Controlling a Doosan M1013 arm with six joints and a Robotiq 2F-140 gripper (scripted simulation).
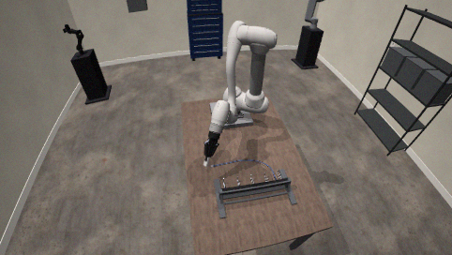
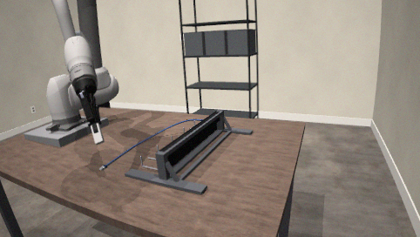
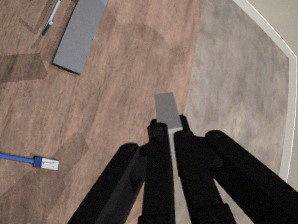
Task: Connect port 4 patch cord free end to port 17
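Lying near the pincer (image 3: pixel 169 117) (shut, empty), the cord's plug (image 3: pixel 45 161) stays ungrasped.

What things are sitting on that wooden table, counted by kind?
Robot arms: 1, white, its closed gripper holding nothing
Patch-panel racks: 1, grey
Blue cords: 1, free end lying on the table
Total: 3

White arm (image 1: pixel 233 56) rises from base, folds over, forearm reaching down. Wrist (image 2: pixel 84 83) angled steeply downward. Black gripper (image 3: pixel 168 115) pointing near-vertical, fingers fully closed together, nothing between them, pale pads (image 2: pixel 98 133) lowest.
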